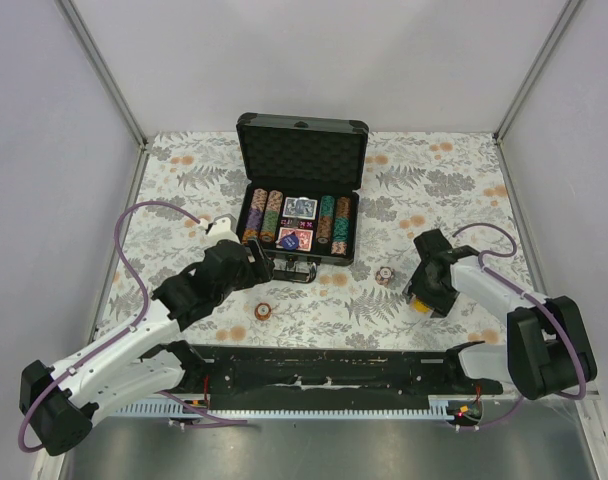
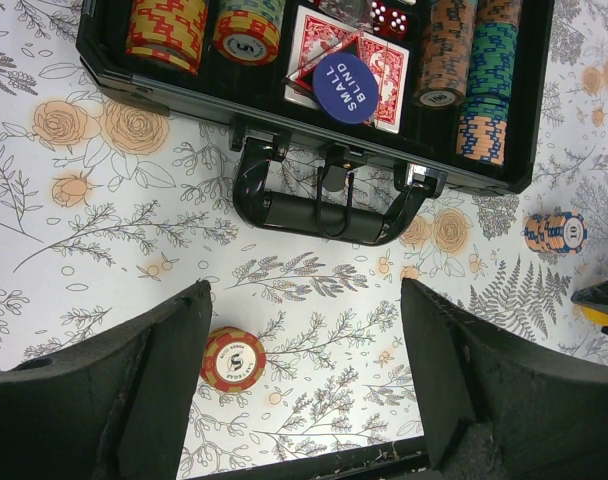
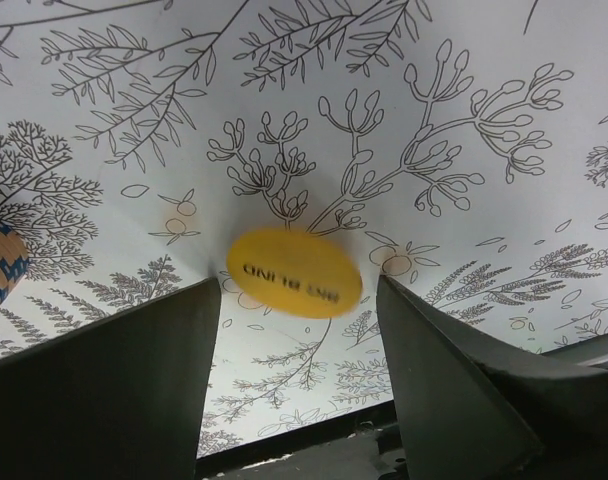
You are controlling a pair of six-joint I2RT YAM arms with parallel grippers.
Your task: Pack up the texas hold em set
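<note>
The black case (image 1: 302, 155) stands open at the table's middle, its lid up, with rows of striped chips, card decks and a blue "small blind" button (image 2: 344, 87) inside. My left gripper (image 1: 256, 268) is open and empty in front of the case handle (image 2: 324, 215). In the left wrist view (image 2: 306, 300) a loose red chip (image 2: 233, 358) lies by its left finger. My right gripper (image 1: 424, 295) is open and low over the table. A yellow round button (image 3: 294, 272) lies between its fingertips (image 3: 209, 310). A small stack of blue-orange chips (image 1: 384, 275) lies loose to the case's right.
The floral tablecloth (image 1: 454, 190) covers the table, with grey walls on three sides. A black rail (image 1: 324, 370) runs along the near edge between the arm bases. The loose red chip also shows in the top view (image 1: 263, 311).
</note>
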